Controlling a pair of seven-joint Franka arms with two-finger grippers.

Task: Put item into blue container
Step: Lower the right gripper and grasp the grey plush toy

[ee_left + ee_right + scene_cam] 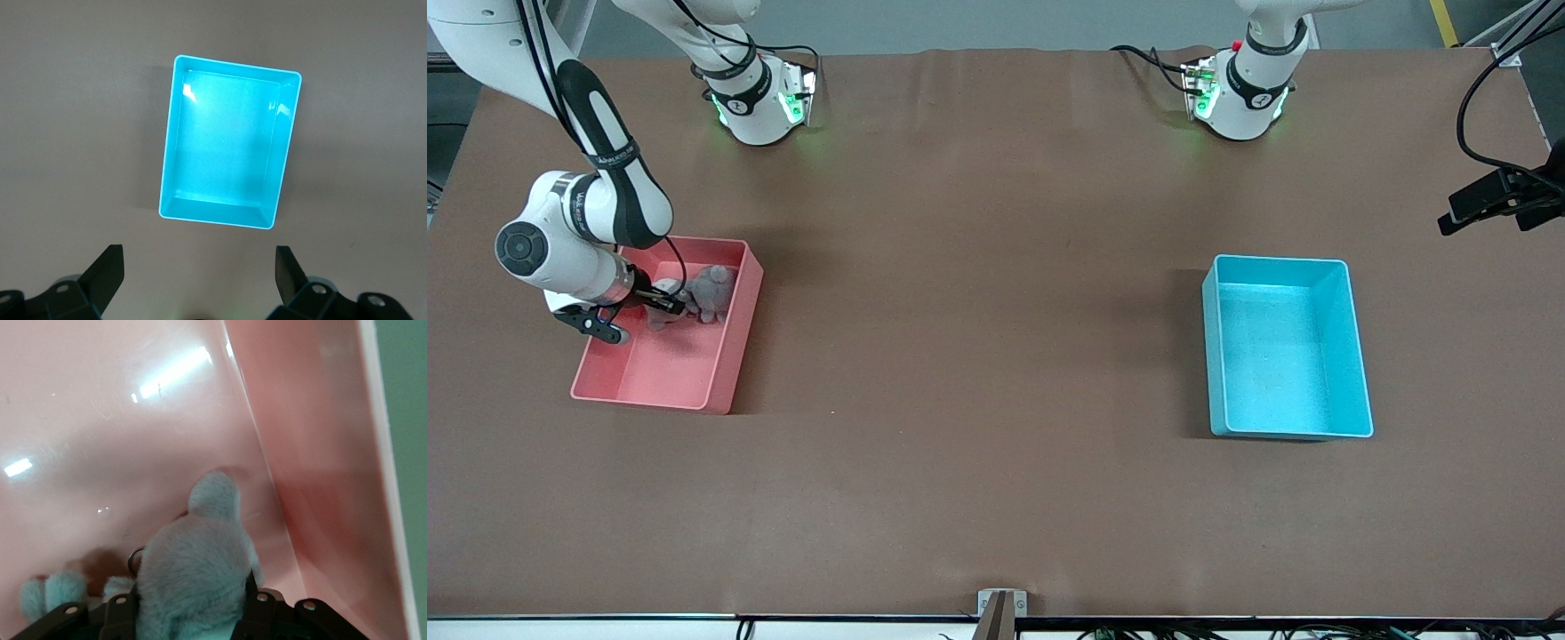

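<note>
A grey plush toy (710, 292) lies inside the pink bin (734, 356) at the right arm's end of the table. My right gripper (676, 307) reaches down into that bin. In the right wrist view the right gripper (190, 603) is closing on the plush toy (193, 553), a finger at each flank, close to the pink bin's wall (320, 487). The blue container (1285, 356) stands empty toward the left arm's end. My left gripper (200, 257) hangs high over the table beside the blue container (227, 153), open and holding nothing. It is at the right edge of the front view.
The brown table (978, 356) stretches between the two bins. My black left gripper with its cable juts in at the table edge at the left arm's end. A small metal ring (135, 557) shows beside the plush.
</note>
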